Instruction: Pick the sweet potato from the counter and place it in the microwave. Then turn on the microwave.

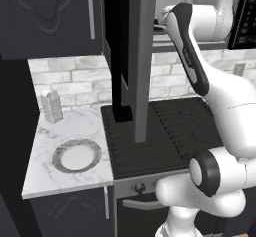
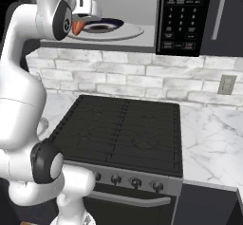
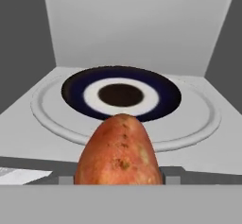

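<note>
Nearest the hand camera, the single orange-red, rough-skinned oval sweet potato sits between the jaws of the dark two-finger gripper, which are clenched on its flanks; only small grey bits of the jaws peek out on either side. Its long axis runs along the reach of the jaws, with the tapered end pointing ahead into the oven. From the right base camera the same potato shows as an orange tip under the white hand, right at the mouth of the grey-framed microwave.

Just beyond the potato's nose lies the one round pale turntable plate, and resting on it a dark blue dish with a white ring and a dark centre. The potato is held above the front sill, short of the dish and lined up with its middle, so I judge the coming move to be a short push straight forward and then a letting go over the dish.

Farther off, the pale back wall closes the cavity. To the right of the opening stands one black button panel, untouched as yet. The microwave's door hangs open.

One grey-rimmed plate lies on the white marble bench.
</note>
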You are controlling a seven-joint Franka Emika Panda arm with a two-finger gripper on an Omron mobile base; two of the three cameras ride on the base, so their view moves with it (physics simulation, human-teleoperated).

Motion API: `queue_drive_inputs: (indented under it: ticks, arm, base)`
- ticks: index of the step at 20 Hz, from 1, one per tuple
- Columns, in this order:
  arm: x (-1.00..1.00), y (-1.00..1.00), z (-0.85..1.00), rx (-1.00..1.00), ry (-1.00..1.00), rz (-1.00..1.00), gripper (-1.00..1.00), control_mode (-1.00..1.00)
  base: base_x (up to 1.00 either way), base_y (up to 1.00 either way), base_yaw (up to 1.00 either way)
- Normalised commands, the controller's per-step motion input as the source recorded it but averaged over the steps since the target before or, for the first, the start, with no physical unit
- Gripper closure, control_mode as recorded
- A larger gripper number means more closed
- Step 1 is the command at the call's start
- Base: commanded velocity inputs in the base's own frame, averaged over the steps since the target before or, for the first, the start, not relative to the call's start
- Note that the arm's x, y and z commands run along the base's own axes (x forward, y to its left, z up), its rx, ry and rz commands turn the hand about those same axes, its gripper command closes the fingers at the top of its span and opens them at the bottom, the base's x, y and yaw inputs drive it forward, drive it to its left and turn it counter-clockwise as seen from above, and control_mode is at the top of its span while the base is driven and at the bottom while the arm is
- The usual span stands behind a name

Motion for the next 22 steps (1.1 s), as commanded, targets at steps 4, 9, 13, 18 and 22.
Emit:
queue_drive_inputs:
  ticks: [4,9,13,18,22]
  arm:
    - [0.42,-0.03,0.0,0.0,0.0,0.0,1.0,-1.0]
    - [0.43,0.0,0.0,0.0,0.0,0.0,1.0,-1.0]
    - [0.39,0.0,0.0,0.0,0.0,0.0,1.0,-1.0]
    - [0.32,0.0,0.0,0.0,0.0,0.0,1.0,-1.0]
    - [0.3,0.0,-0.02,0.0,0.01,0.0,1.0,-1.0]
  base:
    - [0.0,0.0,0.0]
    - [0.0,0.0,0.0]
    - [0.0,0.0,0.0]
    - [0.0,0.0,0.0]
    - [0.0,0.0,0.0]
